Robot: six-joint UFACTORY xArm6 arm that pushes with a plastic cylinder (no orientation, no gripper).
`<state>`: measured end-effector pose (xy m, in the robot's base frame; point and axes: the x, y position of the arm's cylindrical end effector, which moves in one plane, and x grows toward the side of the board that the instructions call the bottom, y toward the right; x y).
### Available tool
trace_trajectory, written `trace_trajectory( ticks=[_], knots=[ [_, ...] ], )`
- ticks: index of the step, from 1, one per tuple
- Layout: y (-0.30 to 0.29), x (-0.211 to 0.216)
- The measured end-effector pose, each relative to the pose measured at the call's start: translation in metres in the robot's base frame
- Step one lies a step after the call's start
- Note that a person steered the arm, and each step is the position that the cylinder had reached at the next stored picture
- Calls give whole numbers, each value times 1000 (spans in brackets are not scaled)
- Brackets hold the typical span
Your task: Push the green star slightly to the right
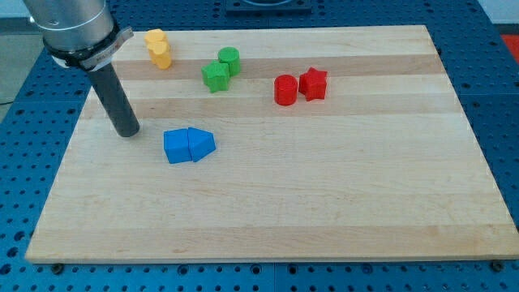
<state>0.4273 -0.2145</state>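
Lining up the approach is where I'm at, nothing has been touched. My tip [127, 131] sits on the tabletop [324, 203] over at the view's left, just left of the blue pair: a blue cube [176, 147] touching a blue wedge-like block [201, 143]. No pincer on this rig, just a straight rod, so there's nothing to call apart or together.

The green star [215, 76] is up and to the right of my tip, well apart from it, near the view's top. It's touching or almost touching the green cylinder [229, 60], which sits just up-right of it. Hard to say if there's a gap.

For the nudge I reckon I need to get the tip onto the star's left side first, so it goes up the board and stops just left of the star, then a short push toward the view's right. The yellow blocks [159, 48] are up-left of that spot, so I want to stay under them. The red cylinder [285, 90] and red star [313, 83] are further right, so a small push shouldn't reach them. Main worry is dragging the green cylinder along, or the star spinning off if I hit it off-centre.
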Motion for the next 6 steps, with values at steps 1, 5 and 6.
trace_trajectory(
  ticks=[1, 5, 6],
  knots=[
    [1, -17],
    [84, -102],
    [114, -102]
  ],
)
